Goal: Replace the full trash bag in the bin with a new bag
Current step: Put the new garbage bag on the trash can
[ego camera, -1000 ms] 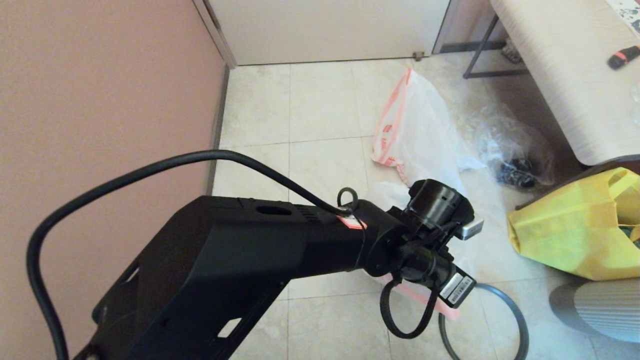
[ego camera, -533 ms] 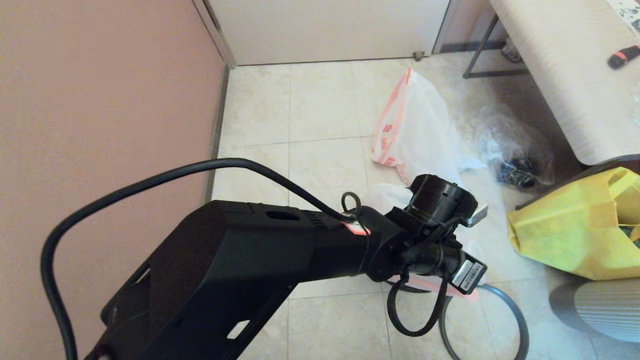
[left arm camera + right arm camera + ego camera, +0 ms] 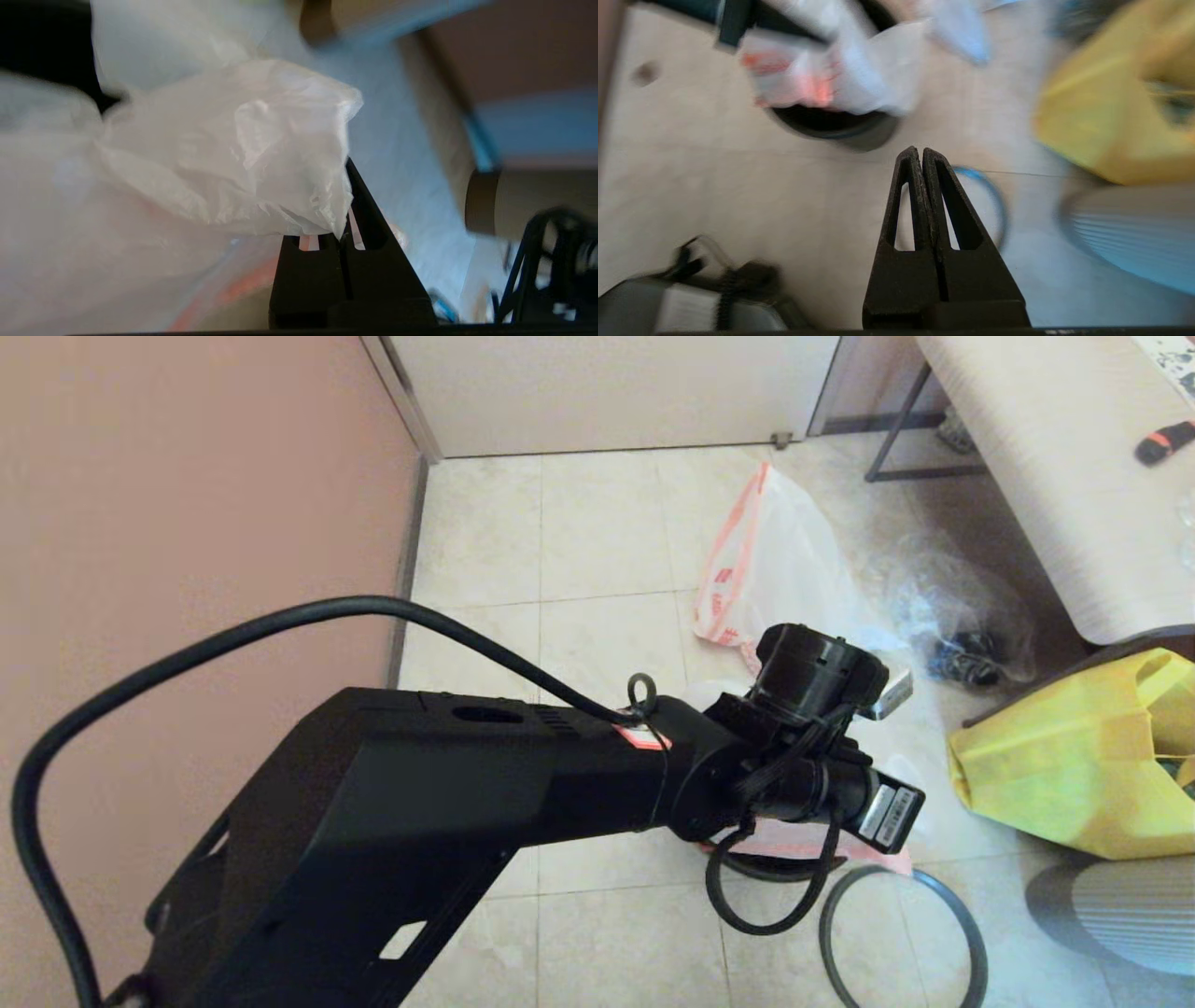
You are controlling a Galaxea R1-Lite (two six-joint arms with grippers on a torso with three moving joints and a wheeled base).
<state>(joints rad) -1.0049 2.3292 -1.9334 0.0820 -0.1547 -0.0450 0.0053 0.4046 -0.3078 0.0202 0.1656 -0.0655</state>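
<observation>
White new bag [image 3: 224, 154] between left fingers [image 3: 369, 219]

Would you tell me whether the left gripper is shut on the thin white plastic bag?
Shut on it. In the left wrist view the left gripper has its black fingers together, with the thin white plastic bag pinched at their tips.
</observation>
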